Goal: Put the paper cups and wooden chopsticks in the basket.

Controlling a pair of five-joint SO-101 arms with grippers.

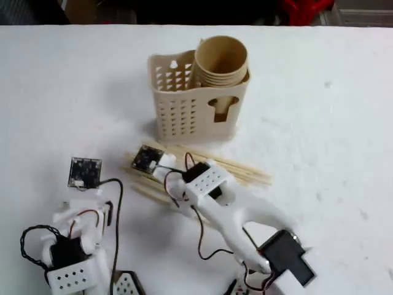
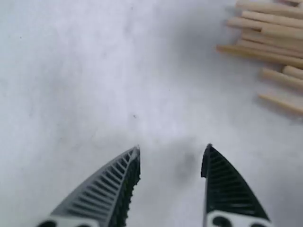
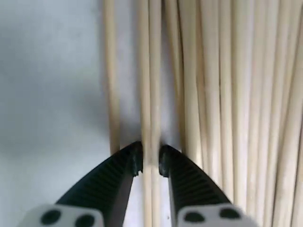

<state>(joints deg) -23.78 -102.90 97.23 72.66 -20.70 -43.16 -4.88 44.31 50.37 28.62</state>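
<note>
Paper cups (image 1: 221,58) nested inside basket (image 1: 178,114).

Pale tan chopsticks (image 3: 213,94) lay at the black, ribbed right gripper (image 3: 150,158); beyond it, the cream basket (image 1: 178,117) bore rows of holes.

In the high view my right arm (image 1: 227,209) hides the middle of the wooden chopsticks (image 1: 253,174). The basket (image 1: 178,117) wall hides the lower parts of the paper cups (image 1: 221,55). In the right wrist view the chopsticks run off the edges, and I cannot tell whether my right gripper (image 3: 150,161) pinches one or two.
</note>
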